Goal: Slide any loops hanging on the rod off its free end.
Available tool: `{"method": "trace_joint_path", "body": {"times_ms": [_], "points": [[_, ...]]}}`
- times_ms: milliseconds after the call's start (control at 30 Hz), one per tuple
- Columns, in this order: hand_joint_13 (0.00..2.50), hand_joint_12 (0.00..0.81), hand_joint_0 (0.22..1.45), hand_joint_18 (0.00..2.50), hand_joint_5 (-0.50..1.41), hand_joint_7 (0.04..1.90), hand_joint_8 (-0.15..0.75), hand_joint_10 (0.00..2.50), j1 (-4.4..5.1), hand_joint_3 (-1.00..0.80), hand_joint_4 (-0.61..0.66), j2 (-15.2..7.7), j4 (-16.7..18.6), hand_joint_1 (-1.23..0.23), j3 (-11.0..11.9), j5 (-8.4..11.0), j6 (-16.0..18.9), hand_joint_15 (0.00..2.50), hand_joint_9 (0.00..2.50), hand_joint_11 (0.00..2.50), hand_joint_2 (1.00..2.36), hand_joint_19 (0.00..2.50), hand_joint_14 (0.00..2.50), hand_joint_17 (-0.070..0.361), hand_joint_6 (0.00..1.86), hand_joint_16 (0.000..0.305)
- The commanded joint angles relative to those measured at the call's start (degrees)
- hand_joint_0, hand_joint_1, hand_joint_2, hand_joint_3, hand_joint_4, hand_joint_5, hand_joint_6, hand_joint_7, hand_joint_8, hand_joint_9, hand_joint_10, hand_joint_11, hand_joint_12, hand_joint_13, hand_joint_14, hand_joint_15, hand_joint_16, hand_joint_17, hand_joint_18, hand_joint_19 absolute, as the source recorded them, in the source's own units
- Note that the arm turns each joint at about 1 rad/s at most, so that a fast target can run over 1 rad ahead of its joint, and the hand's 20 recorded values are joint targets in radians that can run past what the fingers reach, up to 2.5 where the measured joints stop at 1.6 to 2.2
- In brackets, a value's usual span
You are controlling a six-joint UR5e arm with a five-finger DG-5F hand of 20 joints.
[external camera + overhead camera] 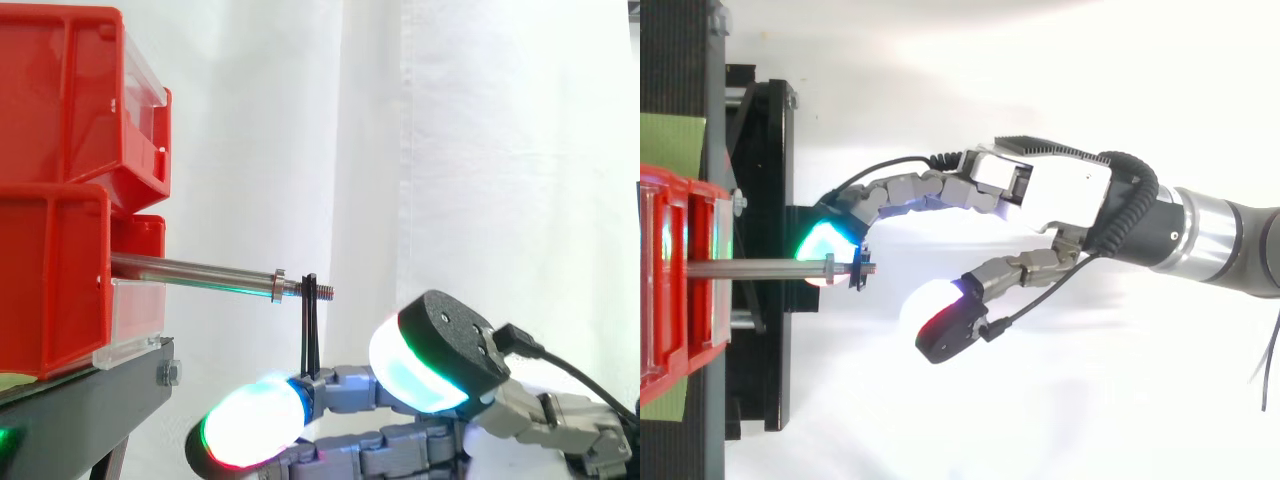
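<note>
Red bins [60,190] stacked at the left on a black stand [90,400], white curtain [500,150] behind, a green sheet [670,145] under the bins in the top view. Out of the lower bin's front, pointing right, a bare metal rod [190,270], level or nearly so, with a small collar [278,286] near its free end and a short threaded tip beyond that. On that threaded tip, just right of the collar and very close to the end: a thin black loop [310,330], hanging straight down, not yet off the rod. Below the rod, the hand [1040,190], reaching in from the right on the arm [1210,235], spread wide and loose, nothing clasped. One long finger stretched leftward under the rod, its pad [250,422] glowing white with green and red edges, left of the loop and lower. Bottom of the loop meeting this finger just behind the pad — around it or merely touching, cannot tell. On the near side, well apart from the loop, another pad [415,375] glowing white and cyan, black-backed, tilted up to the left — clear of the rod's tip and lower.
</note>
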Motion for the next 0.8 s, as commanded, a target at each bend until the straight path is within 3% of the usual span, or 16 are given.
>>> {"method": "trace_joint_path", "body": {"times_ms": [0,233,667,767], "points": [[0.40,0.325,0.55,0.47,-0.22,0.72,0.269,0.00,0.07,-0.50,0.19,0.00,-1.58,-0.52,1.72,0.01,-0.26,0.00,0.52,0.07,1.00,0.34,0.00,0.107,0.50,0.048],[0.42,0.321,0.55,0.49,-0.21,0.76,0.273,0.00,0.16,-0.50,0.21,0.00,-3.78,-0.52,2.69,0.18,-0.79,0.01,0.54,0.09,1.00,0.35,0.00,0.107,0.50,0.047],[0.47,0.319,0.55,0.50,-0.18,0.86,0.282,0.00,0.16,-0.50,0.28,0.08,-3.51,-0.51,2.69,0.01,-0.26,0.02,0.58,0.12,1.00,0.36,0.00,0.105,0.50,0.047],[0.47,0.317,0.56,0.51,-0.18,0.87,0.280,0.00,-0.28,-0.50,0.28,0.08,-3.78,-0.51,2.60,0.09,0.62,0.03,0.59,0.12,1.00,0.35,0.00,0.105,0.50,0.047]]}}
